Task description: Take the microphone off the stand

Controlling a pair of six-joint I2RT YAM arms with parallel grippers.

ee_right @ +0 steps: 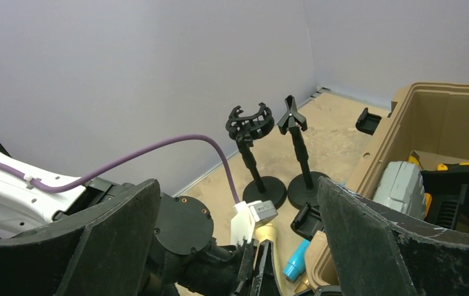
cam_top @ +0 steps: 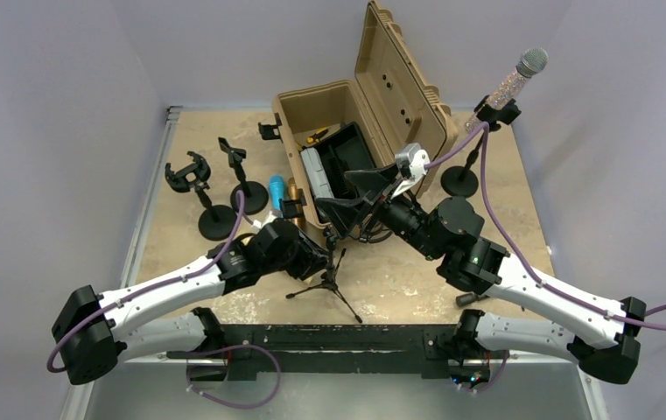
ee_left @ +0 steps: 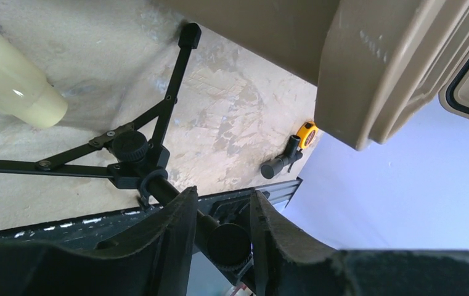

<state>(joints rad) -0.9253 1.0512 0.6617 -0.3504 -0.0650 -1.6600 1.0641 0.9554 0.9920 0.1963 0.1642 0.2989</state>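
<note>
A glittery microphone (cam_top: 522, 74) with a silver head sits tilted in the clip of a round-base stand (cam_top: 460, 179) at the back right; neither gripper is near it. A black tripod stand (cam_top: 329, 280) stands front centre. My left gripper (cam_top: 320, 254) is closing on its upright post, and the post and its knob (ee_left: 228, 243) lie between the fingers. A cream-gold microphone handle (ee_left: 10, 80) shows close by; I cannot tell whether it is clipped. My right gripper (cam_top: 353, 194) is wide open and empty (ee_right: 238, 191), just above and behind the left gripper.
An open tan case (cam_top: 355, 131) with tools stands behind the grippers. Two empty round-base stands (cam_top: 215, 219) (cam_top: 246, 197) stand at the left. A blue microphone (cam_top: 276, 188) and a gold one (cam_top: 294, 191) lie beside the case. A small black cylinder (ee_left: 278, 163) lies near the front rail.
</note>
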